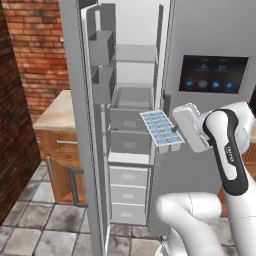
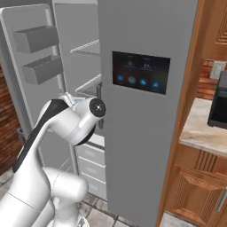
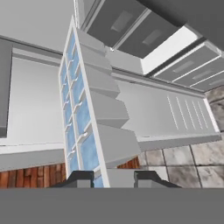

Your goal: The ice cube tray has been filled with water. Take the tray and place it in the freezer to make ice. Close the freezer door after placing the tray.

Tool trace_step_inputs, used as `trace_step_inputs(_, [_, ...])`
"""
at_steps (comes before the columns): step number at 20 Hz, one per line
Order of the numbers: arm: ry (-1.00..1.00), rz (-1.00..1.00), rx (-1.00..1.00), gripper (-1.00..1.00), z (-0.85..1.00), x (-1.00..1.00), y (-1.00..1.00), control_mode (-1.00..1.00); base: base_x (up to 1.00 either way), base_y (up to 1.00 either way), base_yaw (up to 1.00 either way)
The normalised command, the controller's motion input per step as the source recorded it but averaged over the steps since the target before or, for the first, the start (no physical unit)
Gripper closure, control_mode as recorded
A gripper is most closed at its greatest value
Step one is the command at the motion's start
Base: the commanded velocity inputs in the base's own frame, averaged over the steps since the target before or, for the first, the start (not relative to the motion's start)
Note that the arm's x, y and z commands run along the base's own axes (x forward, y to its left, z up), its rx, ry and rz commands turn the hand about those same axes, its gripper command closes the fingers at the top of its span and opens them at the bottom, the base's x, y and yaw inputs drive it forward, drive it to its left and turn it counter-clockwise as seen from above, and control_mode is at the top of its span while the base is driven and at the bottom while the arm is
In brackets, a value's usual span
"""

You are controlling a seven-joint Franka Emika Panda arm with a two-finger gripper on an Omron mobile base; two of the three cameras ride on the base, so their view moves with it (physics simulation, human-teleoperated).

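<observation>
I have the ice cube tray clamped by one long edge, partway along, between my two fingertips, one on each side of it in the hand view, so my gripper is closed down to the thickness of the tray. The tray lies crosswise to my hand, tilted so that one long edge sits higher than the other. Its two rows of cells face off to my left in the hand view, and the water shows in them as pale blue squares.

The open freezer door is in front of my hand and the freezer's inside is off to the side, with the tray just at its opening, level with the grey bins in the middle of the narrow section. Pale drawers lie below my hand. The freezer door stands swung wide open beyond the tray, on the far side from my wrist, its door bins facing inward. The grey door with the dark display panel is behind my wrist.
</observation>
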Motion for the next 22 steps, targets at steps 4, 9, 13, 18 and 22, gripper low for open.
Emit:
trace_step_inputs(4, [0.0,0.0,0.0,1.0,0.0,0.0,0.0,1.0,0.27,0.36,-0.22])
trace_step_inputs(9, [0.0,0.0,0.0,1.0,0.0,0.0,0.0,1.0,0.25,0.27,-0.21])
trace_step_inputs(13, [0.0,0.0,0.0,1.0,0.0,0.0,0.0,1.0,0.26,0.23,-0.2])
trace_step_inputs(18, [0.0,0.0,0.0,1.0,0.0,0.0,0.0,1.0,0.32,0.34,-0.18])
trace_step_inputs(22, [0.0,0.0,0.0,1.0,0.0,0.0,0.0,1.0,0.35,0.51,-0.14])
